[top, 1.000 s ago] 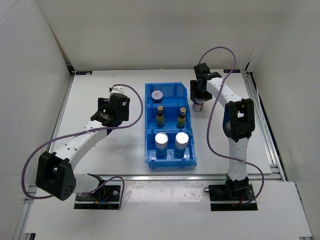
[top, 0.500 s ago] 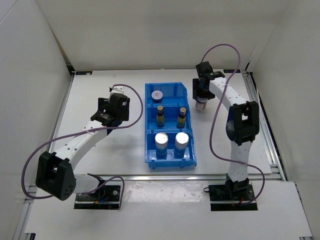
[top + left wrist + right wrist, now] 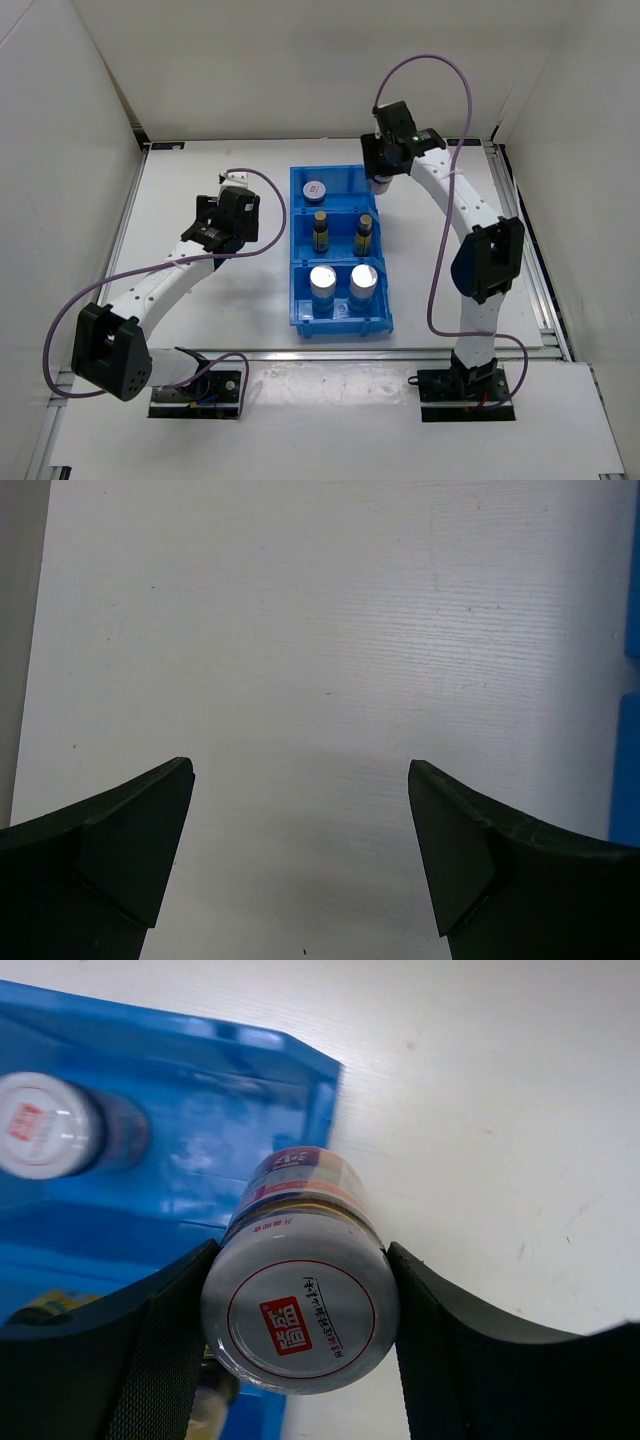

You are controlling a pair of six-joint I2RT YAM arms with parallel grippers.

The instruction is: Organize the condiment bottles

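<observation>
- White surface, blue bin in the middle.
- Right tool clamped on short jar, over the bin's edge.
- Matching jar sits left of the tool, in the far compartment.
- Left tool wide apart, empty.
- Step: placing the last jar. Next: shift left, lower it beside its twin, release.

The blue plastic divided bin holds a short dark pale-lidded jar farthest, slim dark yellow-labelled bottles midway, white-blue silver-topped cylinders nearest; a second jar is at its far-right corner.
</observation>
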